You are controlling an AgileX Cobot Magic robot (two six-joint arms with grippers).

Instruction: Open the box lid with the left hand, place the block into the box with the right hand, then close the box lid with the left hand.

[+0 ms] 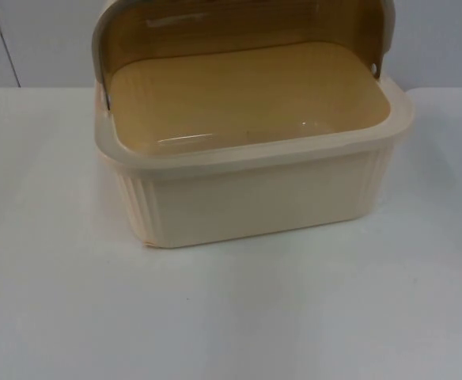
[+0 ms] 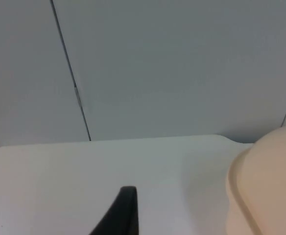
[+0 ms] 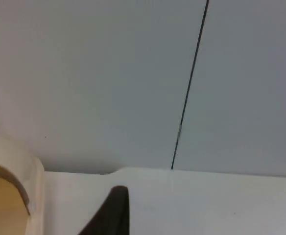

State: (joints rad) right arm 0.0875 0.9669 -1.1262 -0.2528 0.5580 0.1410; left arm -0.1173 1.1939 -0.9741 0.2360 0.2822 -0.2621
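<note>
**Box open, block unaccounted for**

The cream box [image 1: 255, 170] is set centrally on the white table [image 1: 231, 317], lid [image 1: 239, 24] raised at the far side, long axis running left to right, opening facing upward. No block is seen inside. One fingertip of the left gripper [image 2: 118, 215] and one of the right gripper [image 3: 108, 213] are seen; whether the fingers are open or closed cannot be told. Risk judged: the lid could drop shut, being unsupported.
</note>
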